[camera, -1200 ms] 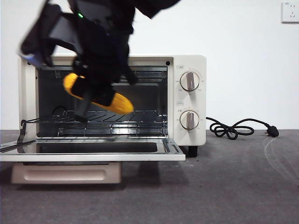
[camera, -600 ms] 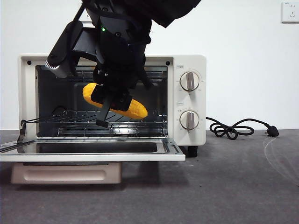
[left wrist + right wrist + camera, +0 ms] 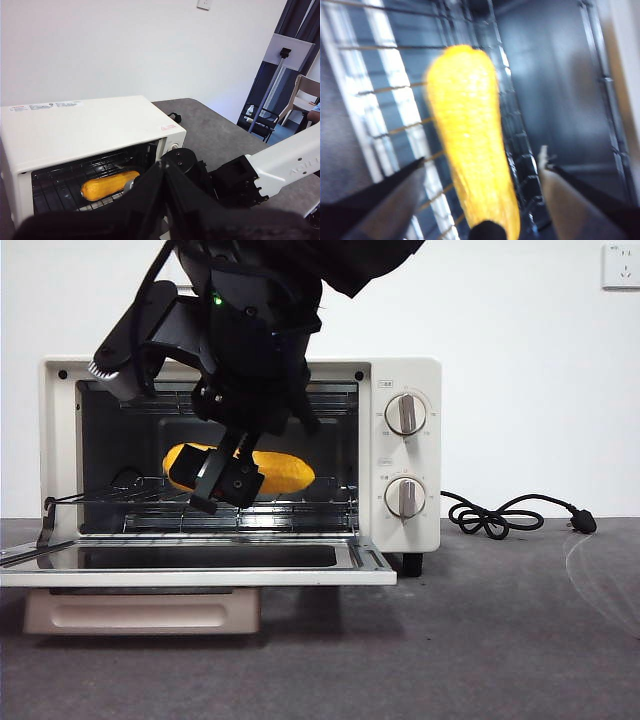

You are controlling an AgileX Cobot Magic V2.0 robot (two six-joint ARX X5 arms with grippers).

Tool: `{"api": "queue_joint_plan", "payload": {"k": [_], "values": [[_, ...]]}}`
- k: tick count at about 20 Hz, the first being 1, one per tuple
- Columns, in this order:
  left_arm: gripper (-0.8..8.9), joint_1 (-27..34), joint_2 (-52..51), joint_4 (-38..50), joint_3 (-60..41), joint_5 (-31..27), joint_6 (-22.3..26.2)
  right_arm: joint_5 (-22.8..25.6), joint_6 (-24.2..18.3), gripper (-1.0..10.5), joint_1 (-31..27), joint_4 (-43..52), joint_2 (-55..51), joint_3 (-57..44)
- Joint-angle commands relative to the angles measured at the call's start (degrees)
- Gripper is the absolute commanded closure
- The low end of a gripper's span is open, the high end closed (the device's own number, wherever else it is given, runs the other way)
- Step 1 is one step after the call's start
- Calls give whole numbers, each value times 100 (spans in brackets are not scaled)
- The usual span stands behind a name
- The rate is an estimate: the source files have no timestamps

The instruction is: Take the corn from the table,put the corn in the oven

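Right claw (image 3: 222, 483) sits at the open mouth of the cream-white boxy toaster oven (image 3: 408, 455), jaws spread wide with the glossy yellow-orange bumpy toy corn cob (image 3: 282, 471) between them but not gripped; right wrist view shows clear gaps on both sides of the cob (image 3: 470, 145). Corn lies on its side on the metal wire rack (image 3: 320, 502) inside the oven cavity, roughly level, claw body covering its middle in front view. Dark glass oven door (image 3: 200, 565) is folded down flat, beige bar handle (image 3: 140, 612) below it at 6 o'clock. Two round knobs (image 3: 406, 413) at 3 o'clock of the cavity. Black coiled cord (image 3: 500, 515) rests on the dark grey mottled table (image 3: 500, 640) at 3 o'clock of the oven. Left claw (image 3: 162, 172) is held well above and apart from the oven, looking down on the corn (image 3: 109, 185); jaws appear closed together, empty. White wall socket (image 3: 622, 265) at 1 o'clock.
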Motion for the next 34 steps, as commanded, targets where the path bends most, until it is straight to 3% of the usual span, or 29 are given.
{"api": "queue_joint_plan", "payload": {"k": [1,10,14,23,30,34], "values": [[819,-13,-15,-2,-9,-83,-11,52,105,528,24,20,66,-4],[819,-13,-15,-35,-9,-223,103,485,96,530,278,221,61,-4],[819,-15,-15,-48,-9,-442,142,1095,37,533,518,516,59,-4],[819,-13,-15,-96,-9,-741,267,1622,109,537,1200,433,-225,-4],[819,-13,-15,-273,-9,-1342,313,2094,413,538,2004,105,-745,-4],[819,-13,50,-308,-9,-1733,444,2234,955,542,2465,-686,-1228,-4]]}}
